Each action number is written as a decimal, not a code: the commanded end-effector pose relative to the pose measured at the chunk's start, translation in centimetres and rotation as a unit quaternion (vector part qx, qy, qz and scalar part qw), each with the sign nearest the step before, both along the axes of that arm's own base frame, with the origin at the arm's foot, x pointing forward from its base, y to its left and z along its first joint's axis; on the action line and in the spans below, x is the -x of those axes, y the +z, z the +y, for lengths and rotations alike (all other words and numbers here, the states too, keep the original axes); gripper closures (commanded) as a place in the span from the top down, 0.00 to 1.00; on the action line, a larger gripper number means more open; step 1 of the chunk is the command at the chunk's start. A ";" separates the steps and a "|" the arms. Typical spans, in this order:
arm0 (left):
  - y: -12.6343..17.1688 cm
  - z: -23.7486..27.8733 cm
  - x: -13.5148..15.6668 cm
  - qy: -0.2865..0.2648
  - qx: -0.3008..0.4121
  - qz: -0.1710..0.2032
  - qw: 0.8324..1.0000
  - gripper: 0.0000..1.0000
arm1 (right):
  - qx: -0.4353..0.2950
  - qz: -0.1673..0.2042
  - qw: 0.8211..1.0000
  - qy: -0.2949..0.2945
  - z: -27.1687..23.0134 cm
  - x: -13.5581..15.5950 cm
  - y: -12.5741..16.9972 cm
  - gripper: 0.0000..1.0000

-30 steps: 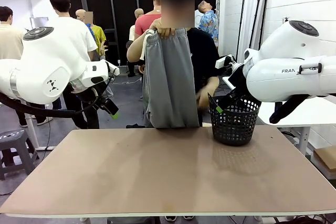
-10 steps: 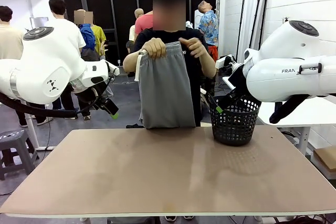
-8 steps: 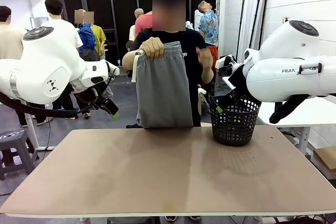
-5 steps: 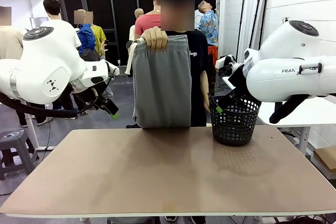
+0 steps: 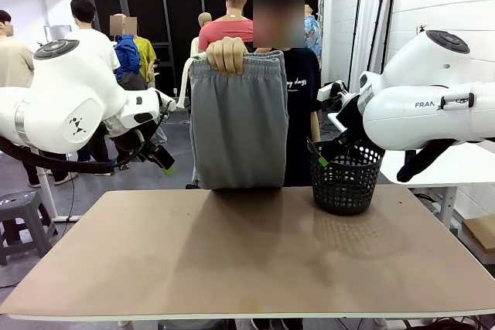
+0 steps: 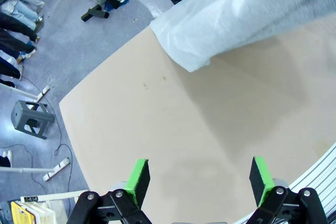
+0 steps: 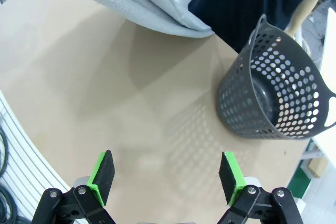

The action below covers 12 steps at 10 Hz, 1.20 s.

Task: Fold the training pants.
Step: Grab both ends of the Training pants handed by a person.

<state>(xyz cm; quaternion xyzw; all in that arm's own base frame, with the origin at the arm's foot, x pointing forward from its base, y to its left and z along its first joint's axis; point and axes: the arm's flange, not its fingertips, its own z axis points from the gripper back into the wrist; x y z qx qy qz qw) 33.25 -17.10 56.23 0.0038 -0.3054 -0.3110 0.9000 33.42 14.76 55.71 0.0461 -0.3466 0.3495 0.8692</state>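
While both arms hang at the sides of the table (image 5: 247, 260), nothing lies on the brown tabletop under them. The left gripper (image 6: 199, 174) has its jaws spread wide, the green pads (image 6: 138, 178) well apart with bare board between them, and it grasps nothing. The right gripper (image 7: 165, 174) is likewise released, its fingers parted over bare tabletop and holding nothing.

Farther out, on the robot's right, a black mesh basket (image 5: 346, 183) stands upright on the table near its far edge. In the right wrist view its inside looks bare as far as can be seen. In the front view the right gripper's fingertips sit close to the basket's rim on its left side.

At the far edge, just beside the basket but apart from it, the training pants (image 5: 238, 125) hang in the air. They are light grey, doubled into one flat panel with the gathered waistband on top. Their lower fold comes down about level with the tabletop; whether it touches the board cannot be told. A white drawstring (image 5: 184, 86) dangles off the waistband on the picture's left.

The person's hand (image 5: 227, 55) pinches the waistband at its top and holds the pants up at chest height. The person stands behind them in a dark shirt (image 5: 300, 98).

Beyond, several people stand with their backs turned in the hall.
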 end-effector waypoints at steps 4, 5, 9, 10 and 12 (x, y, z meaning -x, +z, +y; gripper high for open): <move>0.1 0.0 -0.2 -0.003 0.000 0.001 1.000 1.00 | -0.001 0.001 1.000 0.000 0.0 0.0 0.0 1.00; 0.1 0.0 -0.2 -0.003 0.000 0.001 1.000 1.00 | -0.001 0.001 1.000 0.000 0.0 0.0 0.0 1.00; 0.0 0.0 0.0 0.000 0.000 0.000 1.000 1.00 | 0.000 0.000 1.000 0.000 0.0 0.0 0.0 1.00; 0.2 0.3 0.1 -0.024 -0.031 -0.005 0.999 1.00 | 0.021 -0.006 0.999 0.038 -0.3 -0.2 0.0 1.00; 0.7 1.2 0.4 -0.095 -0.093 -0.001 0.991 1.00 | 0.074 -0.026 0.991 0.112 -1.1 -0.7 0.4 1.00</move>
